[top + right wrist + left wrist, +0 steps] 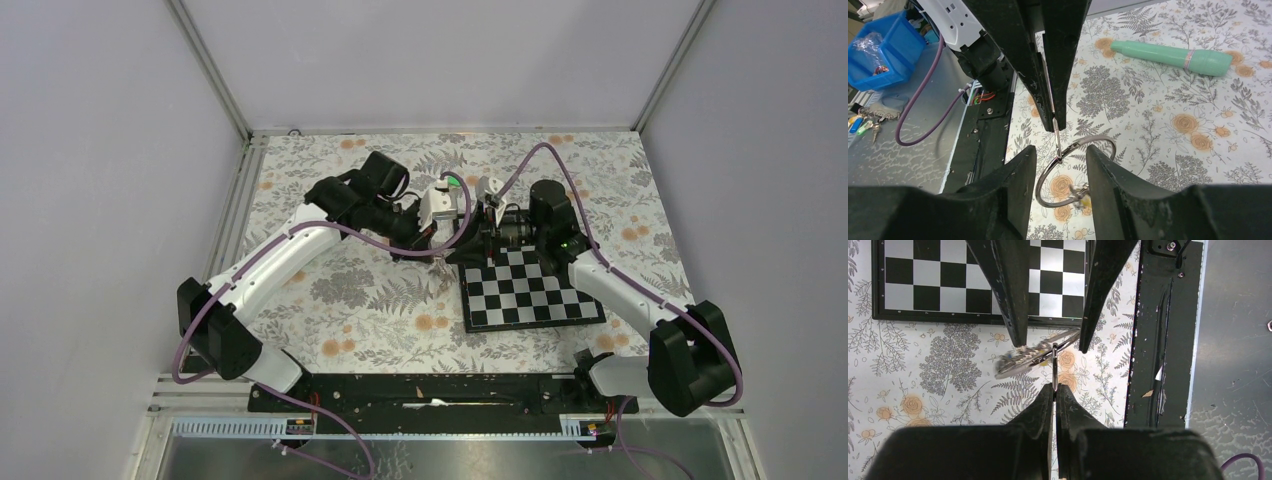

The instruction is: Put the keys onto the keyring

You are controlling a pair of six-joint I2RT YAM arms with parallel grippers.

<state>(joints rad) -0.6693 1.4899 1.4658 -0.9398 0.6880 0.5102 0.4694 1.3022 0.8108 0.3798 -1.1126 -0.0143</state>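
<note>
The keyring [1093, 137] is held clear of the desk [350, 300], about the middle of it, just off the left edge of the chessboard [530, 290]. Small keys are seen hanging from its lower part, one with a yellow head; the rest are too blurred to tell. The left gripper [1054, 386] is closed on a thin metal blade [1054, 365], whose tip is set against the ring's wire; its head is hidden between the fingers. The right gripper [1060, 150] is spread wide, with the ring seen between and beyond its fingertips; whether they touch it cannot be told. A teal stick [1168, 54] is seen lying flat on the desk, well apart from the ring
</note>
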